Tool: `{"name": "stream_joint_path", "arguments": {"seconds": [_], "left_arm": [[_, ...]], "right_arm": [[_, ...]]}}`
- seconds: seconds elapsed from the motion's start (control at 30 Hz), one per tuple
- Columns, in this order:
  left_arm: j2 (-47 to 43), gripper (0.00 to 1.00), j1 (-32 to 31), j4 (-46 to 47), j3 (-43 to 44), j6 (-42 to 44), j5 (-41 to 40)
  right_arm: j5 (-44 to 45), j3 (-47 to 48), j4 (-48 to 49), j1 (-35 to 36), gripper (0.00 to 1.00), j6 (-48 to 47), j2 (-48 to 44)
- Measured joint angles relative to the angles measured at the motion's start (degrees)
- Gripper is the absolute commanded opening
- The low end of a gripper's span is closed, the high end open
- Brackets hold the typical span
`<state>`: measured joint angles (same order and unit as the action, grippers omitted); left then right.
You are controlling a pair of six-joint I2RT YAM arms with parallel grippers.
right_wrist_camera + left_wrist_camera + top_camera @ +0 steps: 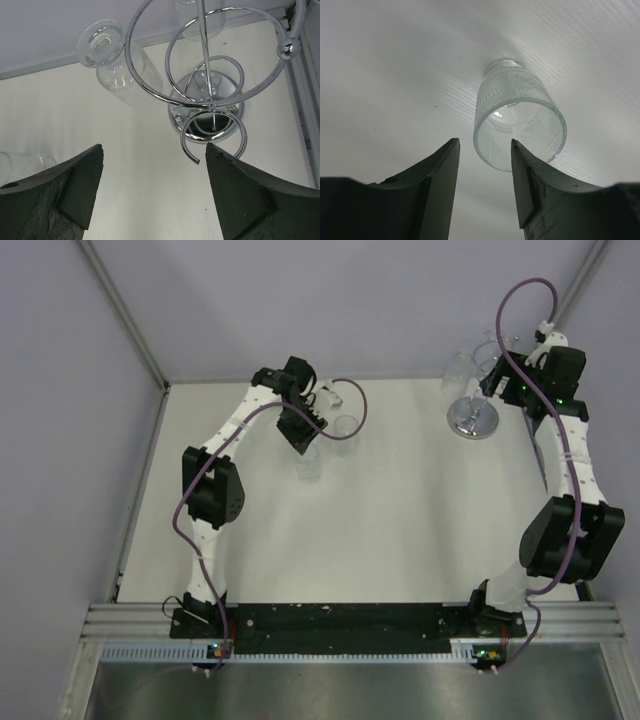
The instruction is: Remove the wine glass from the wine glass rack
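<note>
At the far right corner of the tabletop (400, 540) stands the rack (472, 418), its round shiny base flat on the surface and its thin post rising to looped wire arms. From the right wrist view the rack (207, 107) fills the upper middle, the loops spiralling around the post. The wine glass (120, 65) hangs at the left side of the widest loop, foot up and bowl down, tilted in this view; from above, the wine glass (458, 368) shows as a pale shape just left of the rack's top. A second glass (200, 15) hangs beyond the post, cut off by the top edge.

The right hand (154, 150) is spread wide, holding nothing. One dark finger (80, 185) lies well left of the rack, the other sits below the smallest loop, near the wire but apart from it. Seen from above, the right hand (490, 382) is just right of the rack's top.

The left hand (305, 440) hangs over the left-centre of the tabletop, well apart from the rack. Its fingers are spread too, and a patterned tumbler (520, 120) stands just ahead of the left hand (485, 150). The right-side finger (530, 185) overlaps the tumbler's near rim; I cannot tell whether they touch. Another tumbler (345, 427) stands just beside that hand.
</note>
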<state>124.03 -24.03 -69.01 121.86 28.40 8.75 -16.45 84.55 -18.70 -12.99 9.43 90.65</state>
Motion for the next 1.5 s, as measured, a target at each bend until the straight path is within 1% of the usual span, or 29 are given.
{"name": "stream_joint_path", "arguments": {"seconds": [0.13,0.23,0.3,0.4,0.5,0.57,0.63,0.77,0.83,0.93,1.1,1.27,1.5], "left_arm": [[0.0,0.61,0.0,0.0,0.0,-0.2,0.2],[0.0,0.64,0.0,0.0,0.0,-0.6,0.7],[-0.1,0.66,0.0,0.0,0.0,-0.9,1.3],[-1.8,0.71,0.1,0.8,-0.9,-1.4,3.1],[-7.1,0.71,0.7,4.7,-6.4,-2.0,5.6],[-11.5,0.72,1.5,7.5,-10.2,-2.7,6.8],[-14.2,0.73,2.4,10.3,-11.7,-3.8,7.8],[-16.3,0.74,3.9,17.1,-12.6,-6.3,10.2],[-16.9,0.75,4.4,20.5,-13.7,-7.2,11.0],[-18.0,0.75,4.6,25.0,-16.2,-7.8,11.5],[-18.8,0.75,4.5,28.7,-17.9,-8.9,12.8],[-18.8,0.74,4.5,30.8,-17.9,-9.4,13.6],[-18.8,0.73,4.5,32.6,-17.9,-10.5,15.5]], "right_arm": [[1.0,0.0,-0.9,-0.1,0.82,-0.7,0.0],[1.4,0.0,-1.1,-0.2,0.80,-1.4,0.0],[0.6,0.0,-1.2,-0.3,0.80,-2.2,0.0],[-1.7,-0.3,-2.0,-0.1,0.80,-3.5,-0.2],[-3.1,-1.8,-2.0,0.7,0.82,-5.1,-0.8],[-3.5,-3.2,-1.9,1.6,0.85,-6.4,-1.0],[-3.8,-4.4,-1.2,3.0,0.88,-7.1,-1.0],[-3.2,-6.1,1.2,6.3,0.95,-9.3,-0.7],[-2.0,-6.8,4.0,8.3,0.99,-10.4,-0.1],[1.4,-9.4,9.4,11.1,0.98,-11.6,0.4],[7.5,-11.0,13.4,14.5,0.98,-12.0,2.5],[11.2,-11.1,14.5,14.1,0.98,-11.3,2.5],[12.4,-12.9,13.1,8.8,0.97,-10.5,-0.1]]}}
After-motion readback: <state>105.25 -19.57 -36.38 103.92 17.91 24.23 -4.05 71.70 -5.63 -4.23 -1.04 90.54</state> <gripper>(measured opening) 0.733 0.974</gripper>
